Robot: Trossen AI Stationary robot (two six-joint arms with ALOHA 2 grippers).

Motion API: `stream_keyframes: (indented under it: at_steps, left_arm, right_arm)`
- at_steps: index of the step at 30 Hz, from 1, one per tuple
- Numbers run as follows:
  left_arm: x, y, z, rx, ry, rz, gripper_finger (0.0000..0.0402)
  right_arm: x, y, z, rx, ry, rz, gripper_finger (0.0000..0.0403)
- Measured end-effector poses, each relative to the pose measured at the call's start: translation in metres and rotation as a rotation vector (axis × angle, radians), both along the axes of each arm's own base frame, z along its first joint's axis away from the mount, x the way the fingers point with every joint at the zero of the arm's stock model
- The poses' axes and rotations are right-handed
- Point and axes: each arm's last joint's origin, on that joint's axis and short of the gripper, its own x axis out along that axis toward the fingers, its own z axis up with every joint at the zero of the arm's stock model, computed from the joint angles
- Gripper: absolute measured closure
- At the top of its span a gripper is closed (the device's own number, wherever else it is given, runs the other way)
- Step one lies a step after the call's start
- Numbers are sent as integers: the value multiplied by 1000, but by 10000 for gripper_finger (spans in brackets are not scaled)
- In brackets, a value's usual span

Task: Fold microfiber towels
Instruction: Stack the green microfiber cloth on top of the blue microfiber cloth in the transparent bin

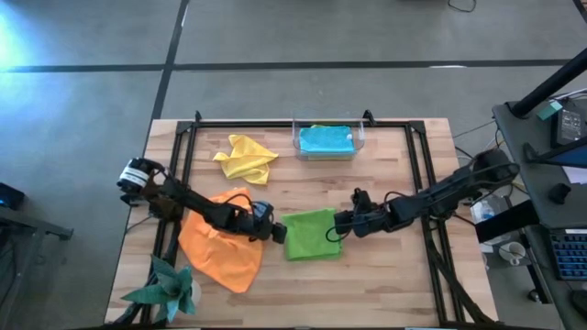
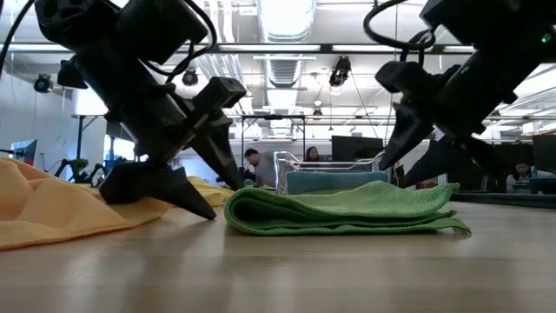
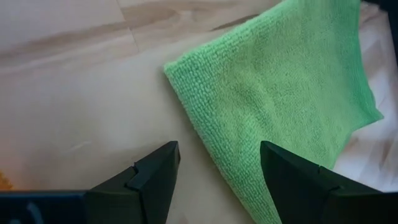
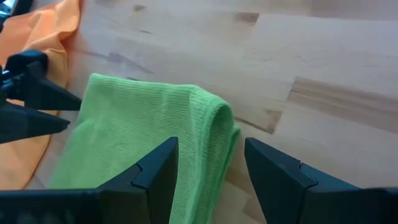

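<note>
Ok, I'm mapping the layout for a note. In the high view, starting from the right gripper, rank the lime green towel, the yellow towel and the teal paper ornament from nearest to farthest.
From the right gripper:
1. Lime green towel, folded, right at its fingertips, mid-table.
2. Yellow towel, crumpled, toward the far left of the table.
3. Teal paper ornament, at the near left corner.

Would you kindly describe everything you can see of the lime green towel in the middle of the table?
The lime green towel is a soft, finely looped microfiber cloth, folded into a flat, roughly square pad of stacked layers with a rounded fold edge. It lies on the wooden table, near its middle, beside the orange towel. The left gripper sits open at one side with fingertips down on the table, the right gripper open at the opposite side above the rounded edge. Neither clamps it.
</note>
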Motion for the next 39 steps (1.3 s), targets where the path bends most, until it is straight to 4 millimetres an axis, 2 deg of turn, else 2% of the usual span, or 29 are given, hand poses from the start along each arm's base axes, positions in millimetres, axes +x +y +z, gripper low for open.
stream_keyframes:
  at_steps: [6, 18, 27, 32, 39]
  left_arm:
    - [1, 6, 0, 6, -3, 23, 187]
    - [14, 6, -21, 13, -18, 38, 187]
    - [17, 6, -29, 16, -2, 41, 191]
    - [19, 6, -26, 44, -18, 58, 229]
    - [25, 6, -19, 128, -34, 14, 306]
  right_arm:
    - [6, -3, -12, 0, 20, -14, 220]
    - [17, -2, -31, 29, 26, -8, 220]
    - [26, 1, -36, 60, -29, 22, 225]
    - [25, 2, -36, 54, -14, 60, 255]
    - [25, 2, -37, 67, -5, 73, 339]
